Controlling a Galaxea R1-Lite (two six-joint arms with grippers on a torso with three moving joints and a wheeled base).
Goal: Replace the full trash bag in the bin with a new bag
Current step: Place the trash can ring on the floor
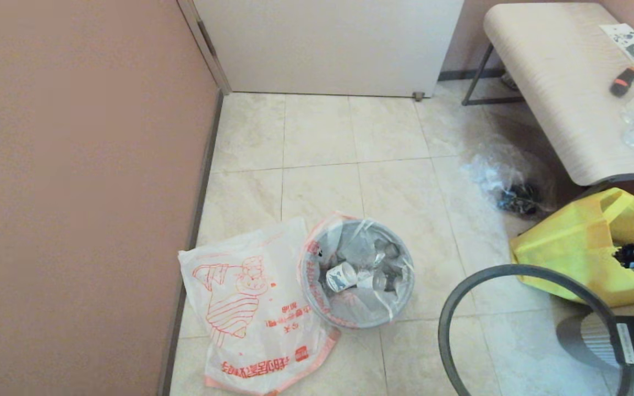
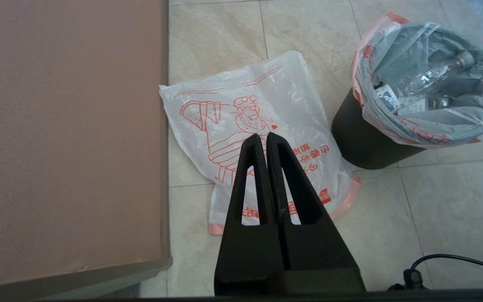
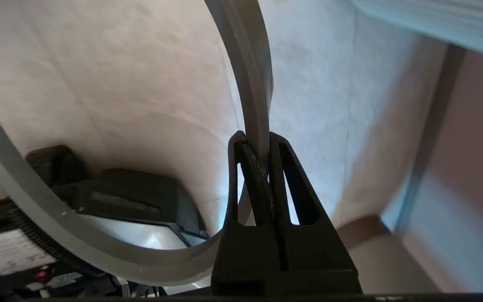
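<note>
Closest to the head camera, at about 5 o'clock, hangs the grey hoop point(image 1: 520, 324) that normally pins a liner to the bin; the right gripper point(image 3: 258, 144) has its jaws clamped on the hoop's band and holds it off to the side, presumably so the bag mouth is free to be lifted out. With the hoop off, the full trash bag point(image 1: 356, 275) sits inside the bin point(image 2: 361, 136), its pink-edged rim flopped over the black wall and clear bottles showing at the top. Just beside the bin, at its 9 o'clock, the new bag point(image 1: 251, 308) lies flat on the floor point(image 1: 394, 143), touching the bin's base and ready to hand. Slantwise toward that flat bag, from outside the head view, points the left gripper point(image 2: 266, 136), jaws pressed together and holding nothing.
</note>
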